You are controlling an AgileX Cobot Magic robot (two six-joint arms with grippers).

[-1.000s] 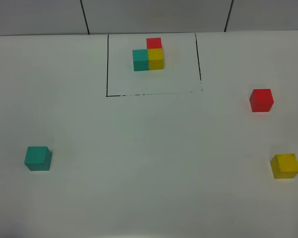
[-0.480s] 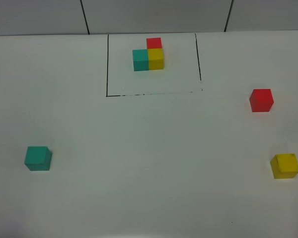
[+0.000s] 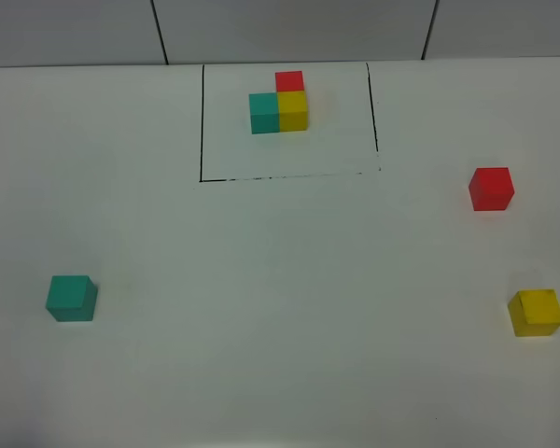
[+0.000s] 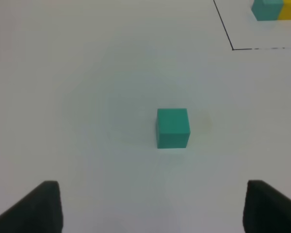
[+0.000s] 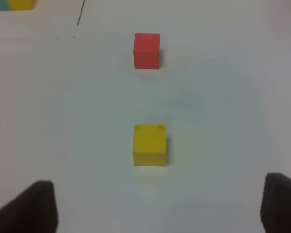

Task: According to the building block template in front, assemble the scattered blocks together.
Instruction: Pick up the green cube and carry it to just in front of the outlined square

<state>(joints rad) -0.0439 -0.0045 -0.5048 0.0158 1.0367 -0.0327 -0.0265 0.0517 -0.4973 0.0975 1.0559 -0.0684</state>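
Note:
The building block template [image 3: 279, 105] is a teal, yellow and red L of cubes inside a thin black drawn rectangle at the back middle; part of it shows in the left wrist view [image 4: 274, 9]. The loose teal cube [image 3: 71, 298] sits at the front left, also seen in the left wrist view [image 4: 172, 127]. The loose red cube [image 3: 491, 189] and yellow cube [image 3: 535, 312] sit on the right, both in the right wrist view [image 5: 147, 50] [image 5: 149, 144]. My left gripper [image 4: 153, 208] is open and short of the teal cube. My right gripper [image 5: 160, 208] is open and short of the yellow cube. Neither arm shows in the exterior view.
The white table [image 3: 280, 280] bears all the cubes. A grey wall with dark seams [image 3: 289, 28] runs along its back edge. The black frame line [image 3: 202, 121] is drawn flat on the table.

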